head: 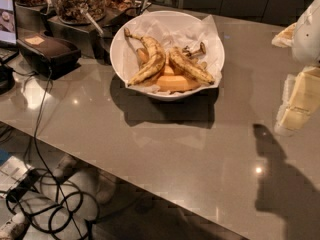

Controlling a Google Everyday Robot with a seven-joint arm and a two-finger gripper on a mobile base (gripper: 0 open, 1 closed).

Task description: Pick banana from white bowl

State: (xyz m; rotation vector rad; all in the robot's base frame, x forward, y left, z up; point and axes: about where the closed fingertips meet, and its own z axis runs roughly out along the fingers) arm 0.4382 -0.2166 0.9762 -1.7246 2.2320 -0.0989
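Approach step. Gripper [300, 101] hangs at right edge, well apart from white bowl [116, 54]; it's fully open. Banana [191, 68] lies in bowl's right half, atop smoother bananas [172, 83]. Next, you'd need to reach left over the rim.

From my claw [294, 111] at the right edge of the frame, bare table [200, 149] runs clear to the white bowl [119, 59]. Jars [77, 1] and a black box [47, 51] crowd the upper left. Neighbouring bananas [150, 61] hem in the banana [191, 68], touching it, I think.
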